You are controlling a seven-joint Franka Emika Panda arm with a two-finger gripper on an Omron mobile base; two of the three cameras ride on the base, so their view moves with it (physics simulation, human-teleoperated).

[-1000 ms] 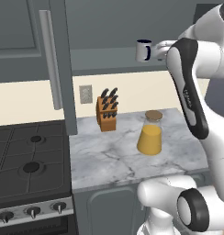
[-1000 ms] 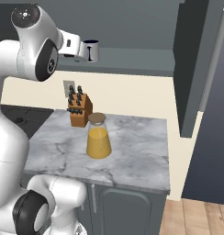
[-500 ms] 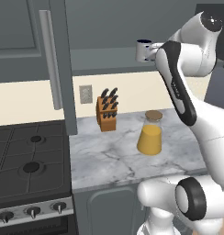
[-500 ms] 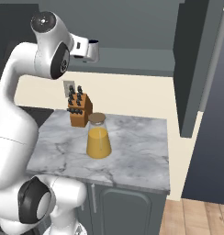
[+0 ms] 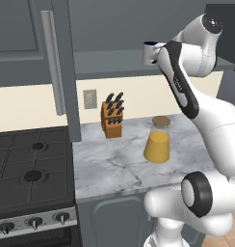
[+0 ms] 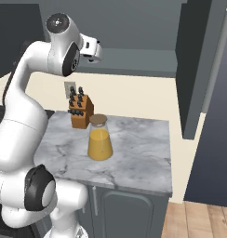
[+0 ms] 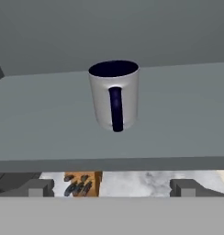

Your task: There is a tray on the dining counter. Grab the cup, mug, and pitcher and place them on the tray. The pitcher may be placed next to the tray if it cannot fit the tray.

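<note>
- The small light grey-white cylindrical mug with a dark navy inside stands upright on a grey shelf high above the short marble-topped counter, so the white arm is raised high to reach it, apparently as the first of the three things to fetch.
- The two-finger gripper hangs level with the shelf edge, just short of the mug. Its jaws stand as wide as they go, with nothing between them, which suits a grasp around the mug's body.
- The mug's long axis is vertical, mouth up. Its dark handle points straight back at the hand, so I judge the fingers must pass either side of the handle or close on it.
- In the left base view the mug sits just left of the wrist.
- The clear glass conical pitcher of orange liquid, with a round brown lid, stands upright on the marble below, lid up, to the right of a wooden knife block against the wall.
- It is well apart from the hand and untouched.
</note>
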